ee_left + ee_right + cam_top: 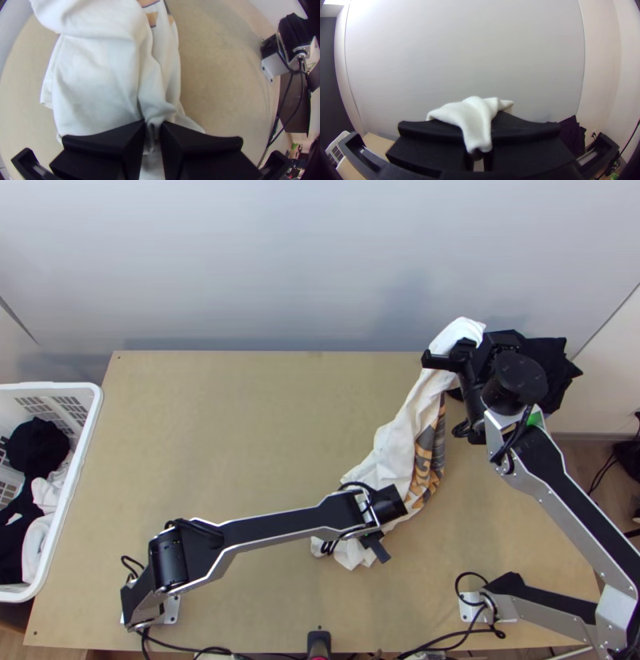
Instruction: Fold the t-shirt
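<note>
L gripper (pixel 154 128) nipping white tee (pixel 392 440) near centre, R gripper (pixel 478 133) pinching it far right. Hard pull w/ small grip = poss. slip!

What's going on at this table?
Two robot arms have a white t-shirt with an orange and grey print between them. The left pincer is shut on its near end, low over the table; the right pincer grips the other end, held up near the table's far right corner. The shirt runs between them in a long, bunched strip, not folded yet. Black cloth lies by that corner, and a white basket of clothes stands at the left.
</note>
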You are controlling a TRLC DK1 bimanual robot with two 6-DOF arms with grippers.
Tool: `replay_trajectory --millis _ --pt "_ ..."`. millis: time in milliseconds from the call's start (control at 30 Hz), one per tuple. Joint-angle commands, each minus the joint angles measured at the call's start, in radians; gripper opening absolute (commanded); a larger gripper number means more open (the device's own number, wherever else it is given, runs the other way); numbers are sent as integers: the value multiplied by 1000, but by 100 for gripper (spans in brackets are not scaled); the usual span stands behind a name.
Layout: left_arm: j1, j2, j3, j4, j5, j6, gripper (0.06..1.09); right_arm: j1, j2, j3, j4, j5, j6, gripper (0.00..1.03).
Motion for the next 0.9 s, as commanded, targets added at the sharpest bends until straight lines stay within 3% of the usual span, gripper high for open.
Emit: replay_trajectory --millis 0,367,500,600,833,867 --pt "42 -108 76 -62 8 -6 31 -2 -6 -7 11 0 -8 3" --pt "305 -446 159 -162 66 -11 31 -2 -6 20 11 -1 -20 3" --pt "448 -520 217 -216 69 -8 31 1 -6 87 -56 -23 -24 3" --pt "594 -566 217 -226 156 -11 31 10 -6 159 -119 -32 -24 3" --pt "890 -635 200 -243 224 -23 31 34 -11 303 -218 -32 -54 3" --pt "942 -642 200 -242 255 -23 26 34 -11 325 -228 -32 -61 3"
